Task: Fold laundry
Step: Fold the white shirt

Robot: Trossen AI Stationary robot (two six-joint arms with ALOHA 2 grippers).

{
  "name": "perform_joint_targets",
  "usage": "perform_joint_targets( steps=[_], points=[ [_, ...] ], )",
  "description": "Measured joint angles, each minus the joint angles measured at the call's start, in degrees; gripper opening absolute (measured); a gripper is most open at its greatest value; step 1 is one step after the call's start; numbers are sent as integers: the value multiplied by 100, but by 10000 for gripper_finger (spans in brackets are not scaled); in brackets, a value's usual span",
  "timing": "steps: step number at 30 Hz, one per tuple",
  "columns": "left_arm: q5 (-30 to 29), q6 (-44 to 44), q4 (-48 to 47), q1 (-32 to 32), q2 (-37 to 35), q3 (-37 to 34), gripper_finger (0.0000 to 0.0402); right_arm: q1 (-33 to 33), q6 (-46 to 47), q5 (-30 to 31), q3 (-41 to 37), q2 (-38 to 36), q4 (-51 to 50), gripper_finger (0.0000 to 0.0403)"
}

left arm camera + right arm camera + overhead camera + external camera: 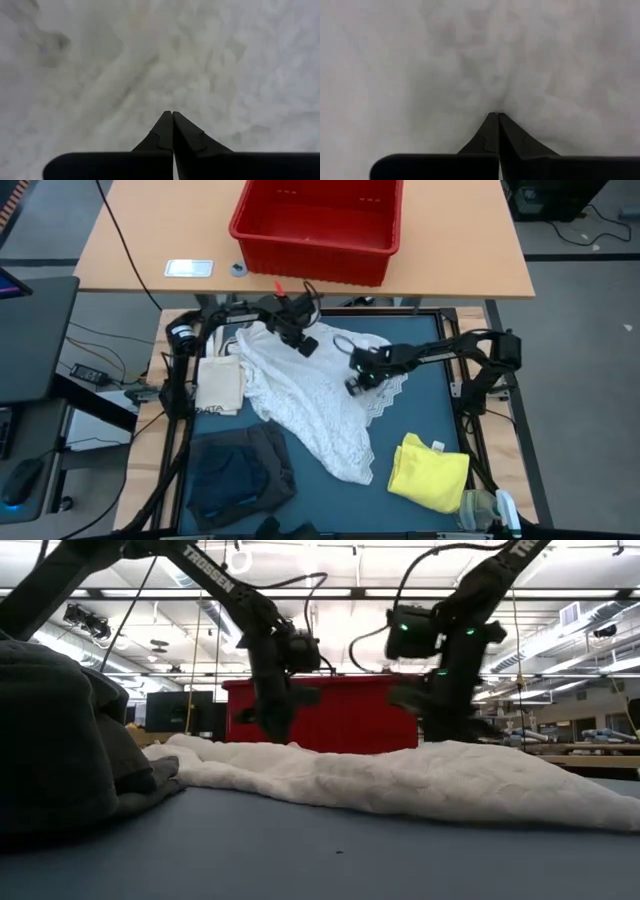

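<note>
Across the far half of the desk (pixel 430 442) the white lacy garment (pixel 305 395) lies spread, the left gripper (pixel 303 345) and right gripper (pixel 357 383) both pressed on it with fingers together, seemingly pinching cloth for a fold.

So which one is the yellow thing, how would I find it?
Start at the blue table top under the two arms. A big white lacy garment sprawls across its middle; go from there to the near right corner. The yellow garment sits there in a small folded stack, the only bright yellow item.
</note>
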Motion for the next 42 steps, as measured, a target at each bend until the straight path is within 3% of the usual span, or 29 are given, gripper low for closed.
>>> perform_joint_targets(
  steps=[3,8,12,15,18,21,24,27,32,37,42],
  points=[
    [96,0,-151,-66,38,-2,1,328,-312,-62,1,-255,-1395,1],
    [100,29,-121,-53,64,-7,1,895,-443,766,-80,-1308,-3951,1],
    [96,27,48,-18,64,-4,1,644,-82,1267,-520,-2185,-5094,1],
    [93,30,154,-36,64,-4,1,340,194,1301,-641,-2883,-4581,0],
    [383,96,217,-87,64,-4,1,135,588,1033,-643,-3176,-3132,0],
    [1372,483,177,-144,64,-4,2,53,826,833,-639,-2956,-1761,0],
    [2243,996,-126,-222,64,-4,2,36,960,468,-637,-2396,-1123,0],
    [2382,1444,-493,-311,64,-2,2,148,1142,20,-641,-1849,-1120,0],
    [2318,2080,-512,-328,167,4,2,217,1282,111,-643,-1136,-1907,0],
    [1954,2014,8,-324,309,0,3,-658,707,641,-797,-809,-2421,0],
    [1925,1921,430,-322,316,0,6,-1821,365,1676,-719,-1540,-2457,1]
  ],
)
